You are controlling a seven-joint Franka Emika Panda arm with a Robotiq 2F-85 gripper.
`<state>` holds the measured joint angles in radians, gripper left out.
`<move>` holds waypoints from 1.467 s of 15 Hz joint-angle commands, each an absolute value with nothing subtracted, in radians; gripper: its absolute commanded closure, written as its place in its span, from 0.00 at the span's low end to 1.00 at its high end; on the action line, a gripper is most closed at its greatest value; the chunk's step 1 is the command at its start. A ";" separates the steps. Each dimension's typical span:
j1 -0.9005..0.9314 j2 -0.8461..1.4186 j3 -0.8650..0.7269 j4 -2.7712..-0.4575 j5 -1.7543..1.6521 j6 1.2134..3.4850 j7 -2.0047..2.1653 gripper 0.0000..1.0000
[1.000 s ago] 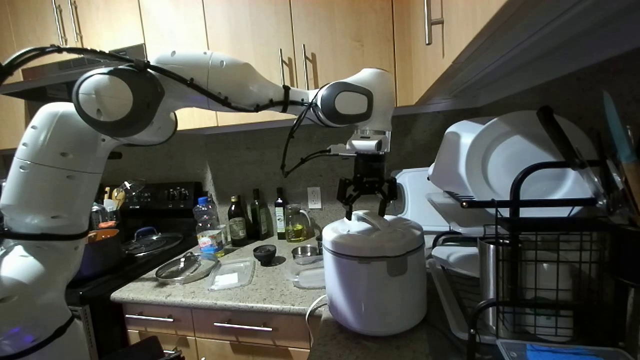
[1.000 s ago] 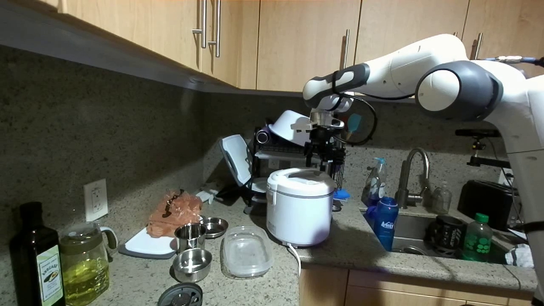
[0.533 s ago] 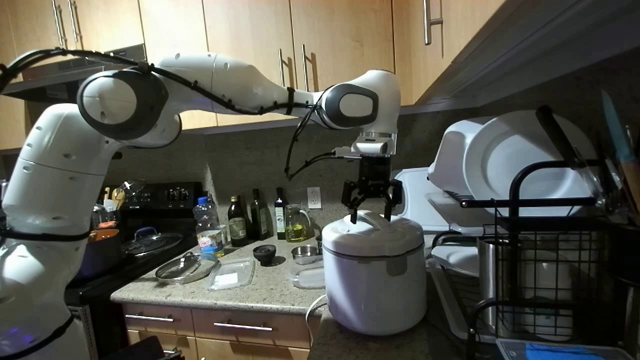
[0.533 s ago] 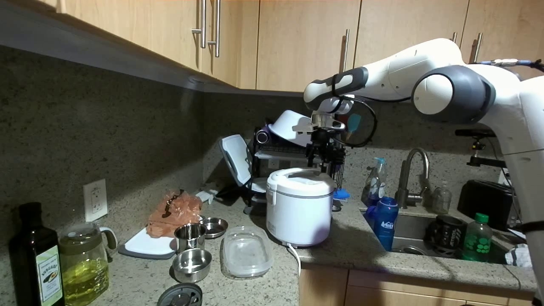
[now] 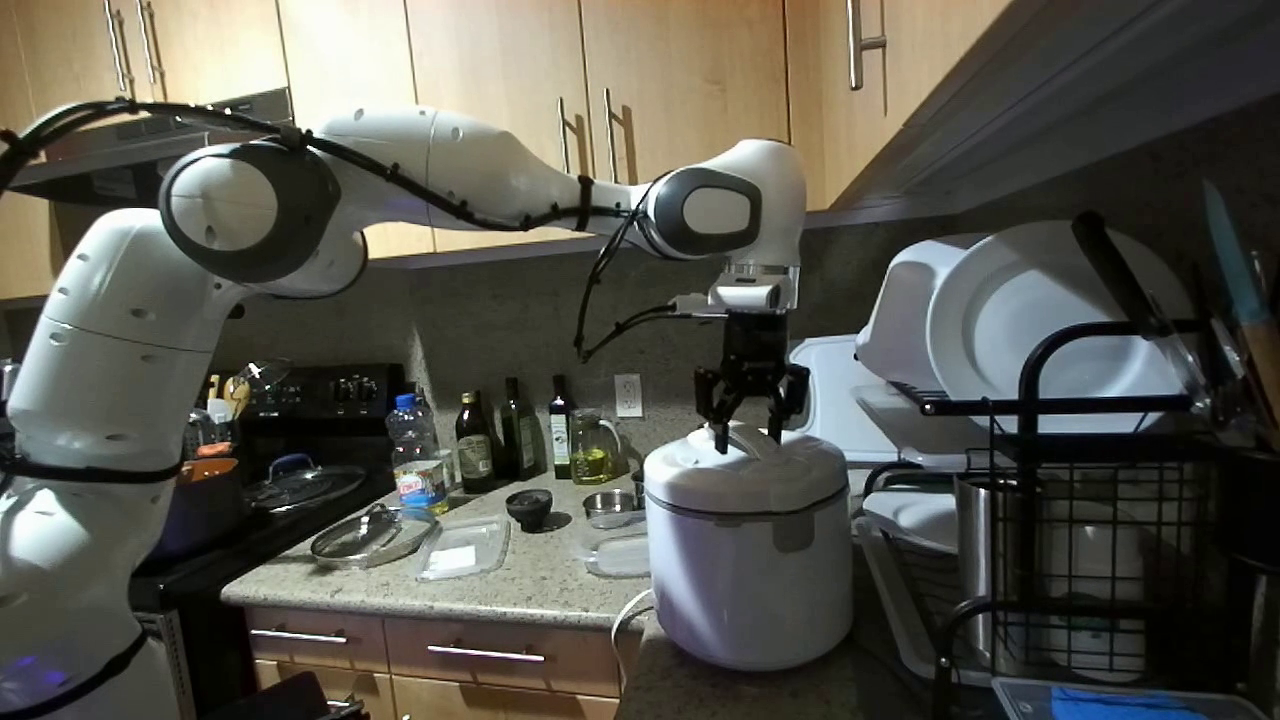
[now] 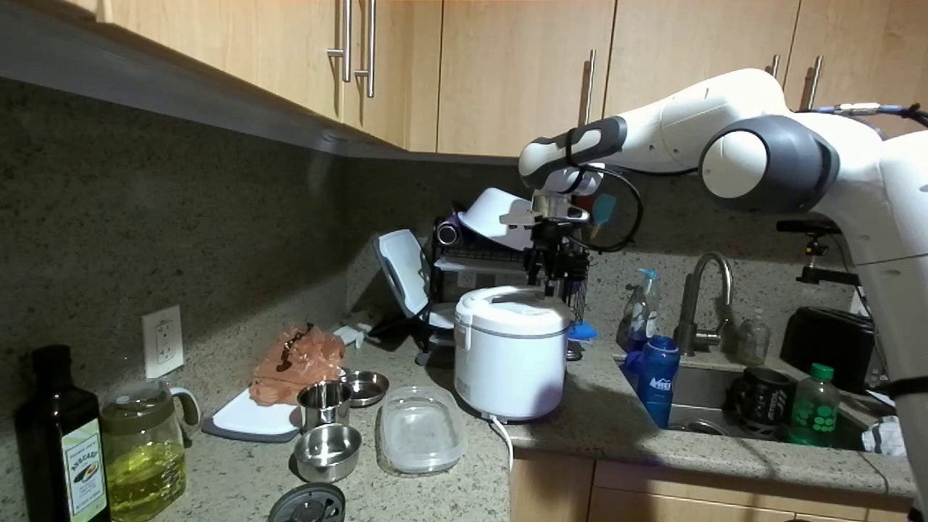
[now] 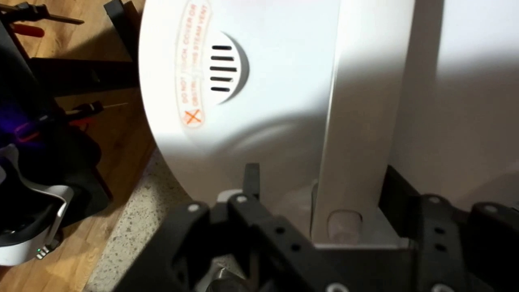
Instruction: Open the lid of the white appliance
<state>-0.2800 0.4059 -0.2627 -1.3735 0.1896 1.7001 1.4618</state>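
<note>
While tool (image 5: 748, 444) straddles handle (image 7: 360, 125), long axis across lid (image 5: 742, 487), appliance (image 5: 742, 585) upright.

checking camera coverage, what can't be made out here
Inside of the white appliance: hidden by its closed lid, all views.
Lower end of the arm: cut off by picture edges, both exterior views.
Dark bottle label: too small to read, in an exterior view.

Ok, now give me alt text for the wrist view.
The open gripper straddles the handle of a white lid, seen from above. To the left on the lid are a slotted steam vent and an orange warning label; wooden floor shows further left.
</note>
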 commanded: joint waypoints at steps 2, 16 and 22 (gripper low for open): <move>-0.271 0.394 -0.264 -1.361 0.184 1.725 1.489 0.66; -0.232 0.304 -0.271 -1.400 0.132 1.776 1.547 0.88; -0.193 0.271 -0.268 -1.391 0.073 1.778 1.610 0.88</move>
